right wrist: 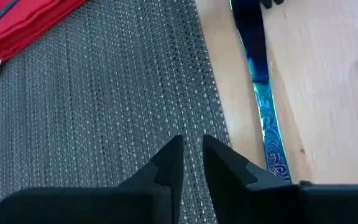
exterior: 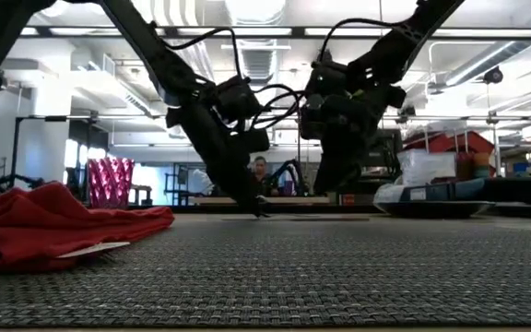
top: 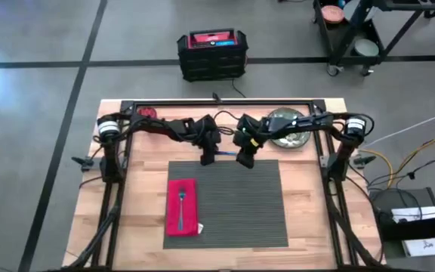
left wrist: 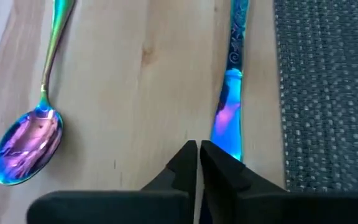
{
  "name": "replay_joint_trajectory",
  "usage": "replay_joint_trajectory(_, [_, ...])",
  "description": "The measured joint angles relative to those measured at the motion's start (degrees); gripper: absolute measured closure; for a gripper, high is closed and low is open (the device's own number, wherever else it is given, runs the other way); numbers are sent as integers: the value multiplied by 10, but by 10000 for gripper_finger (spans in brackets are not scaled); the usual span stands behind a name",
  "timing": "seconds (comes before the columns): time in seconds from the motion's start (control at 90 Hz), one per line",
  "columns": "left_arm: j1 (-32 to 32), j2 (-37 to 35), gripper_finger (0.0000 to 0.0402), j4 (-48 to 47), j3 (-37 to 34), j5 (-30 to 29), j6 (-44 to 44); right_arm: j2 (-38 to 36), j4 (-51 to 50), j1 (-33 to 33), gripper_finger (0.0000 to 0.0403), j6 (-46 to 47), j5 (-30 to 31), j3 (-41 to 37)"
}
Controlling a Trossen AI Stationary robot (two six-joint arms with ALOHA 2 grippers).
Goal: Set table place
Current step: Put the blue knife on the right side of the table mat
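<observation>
My left hand [left wrist: 199, 163] is low over the bare wood just beyond the far edge of the placemat [top: 229, 204], fingers pressed together with only a sliver between them, pinching nothing. Its tips sit at the blade end of an iridescent table knife [left wrist: 230, 106], which lies flat on the counter [top: 308, 208] parallel to that far edge and just beside it. I judge the hand is lined up on the knife to pick it up; the fingers would have to spread first.

My right hand [right wrist: 192, 163] hovers over the far part of the placemat, close to the left hand, fingers nearly pressed together and holding nothing. From its wrist the knife's patterned handle shows on the wood just off the mat edge, with the left hand dark over its other end.

An iridescent spoon [left wrist: 28, 146] lies on the wood farther from the mat than the knife, well apart from it, bowl up. Neither has been brought onto the setting.

The placemat lies at the counter's centre, long side left to right. On its left part a folded red napkin [top: 182, 205] lies lengthwise with a fork [top: 180, 205] on top, so that side looks done. The rest of the mat is bare. A plate [top: 288, 128] waits at the far right corner of the counter, behind the right arm.

Risk: the knife lies flat on wood, giving little purchase.
</observation>
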Motion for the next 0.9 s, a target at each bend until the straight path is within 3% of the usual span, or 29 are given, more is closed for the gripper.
replay_joint_trajectory(0.678, [1, 3, 401, -1, -10, 2, 6, 0, 42, 13, 335, -5, 18, -5])
replay_joint_trajectory(0.789, [1, 3, 401, 6, -15, 2, 6, 0, 90, 35, 330, -32, 82, -17])
replay_joint_trajectory(0.9, [1, 3, 401, 15, -22, 3, 6, 5, 121, 58, 325, -82, 195, -24])
